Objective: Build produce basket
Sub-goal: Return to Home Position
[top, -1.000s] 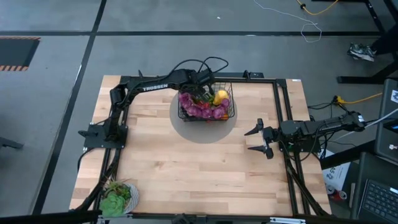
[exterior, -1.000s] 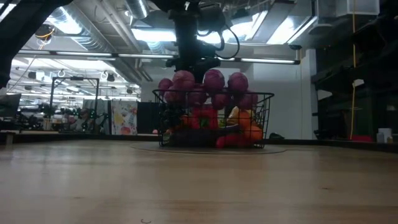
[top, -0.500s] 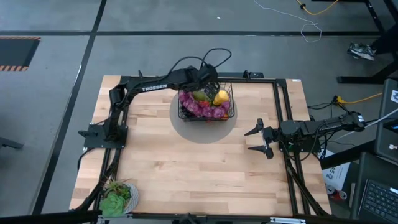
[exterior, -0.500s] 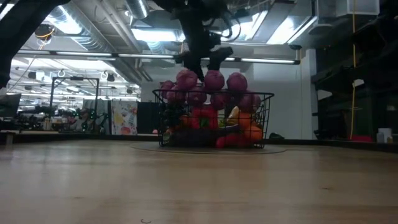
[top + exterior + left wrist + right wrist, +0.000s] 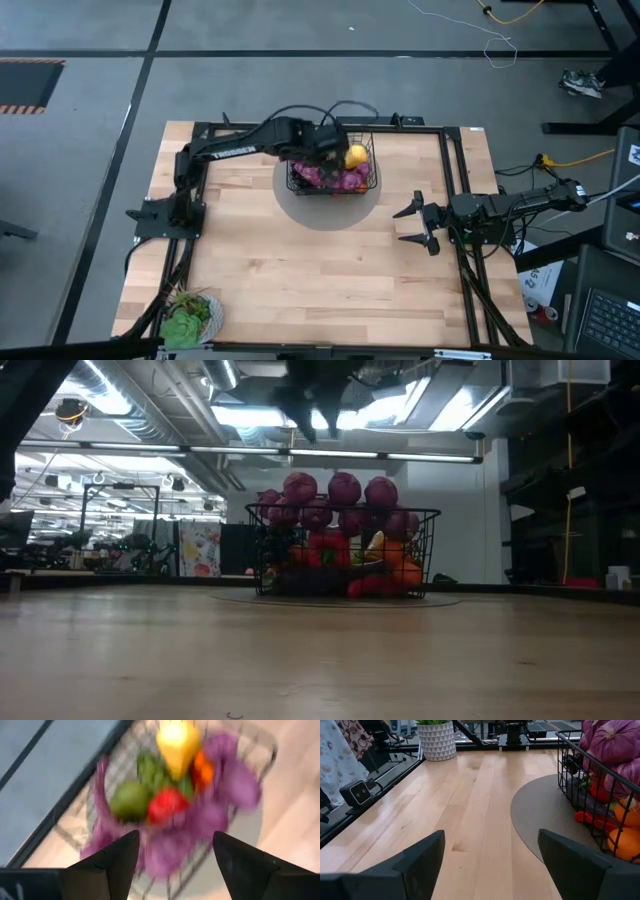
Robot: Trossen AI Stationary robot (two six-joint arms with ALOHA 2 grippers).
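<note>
The left gripper hangs over the black wire basket on the grey mat at the table's far middle. Its fingers are apart and empty. It should rise clear of the heaped purple garlic before swinging home. The right gripper waits spread open at the right edge. The low and right wrist views show the garlic topping the rim. The left wrist view shows the green pear, which the arm hides in the high view.

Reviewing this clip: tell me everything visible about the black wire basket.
The basket is black open-grid wire, rectangular with flared sides, standing upright on a round grey mat at the far middle of the table. It is heaped above its rim with produce: purple bulbs, a yellow pear, red and orange pieces. The left gripper hangs open above it, not touching.
</note>
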